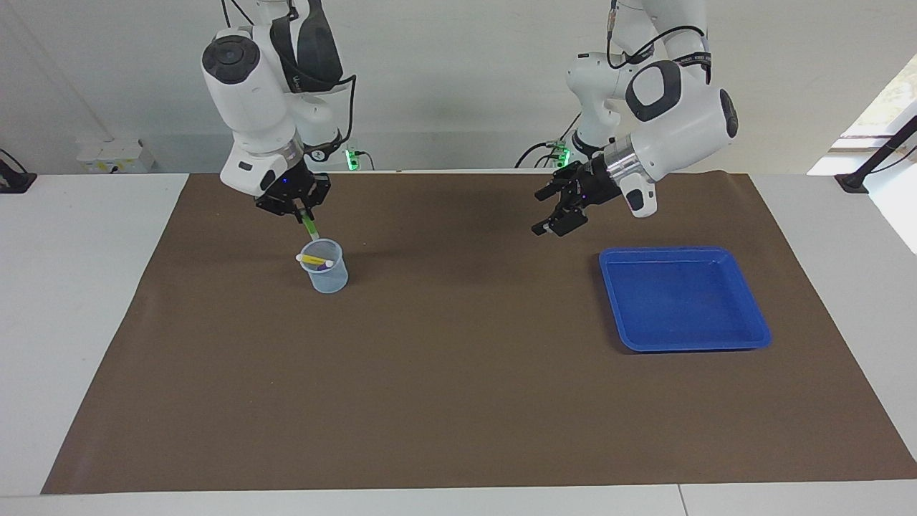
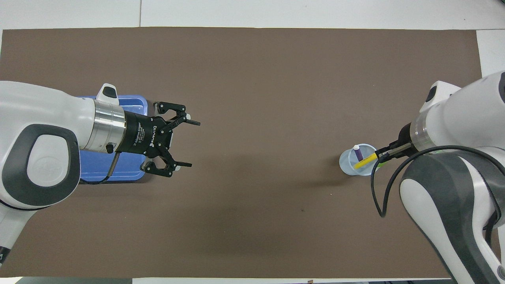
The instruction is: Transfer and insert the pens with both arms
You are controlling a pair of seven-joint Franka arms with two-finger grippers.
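A brown mat (image 1: 458,373) covers most of the white worktop (image 1: 79,301). On it stand a translucent plastic cup (image 1: 328,275), toward the right arm's end, and a shallow blue tray (image 1: 684,299), toward the left arm's end, well apart.
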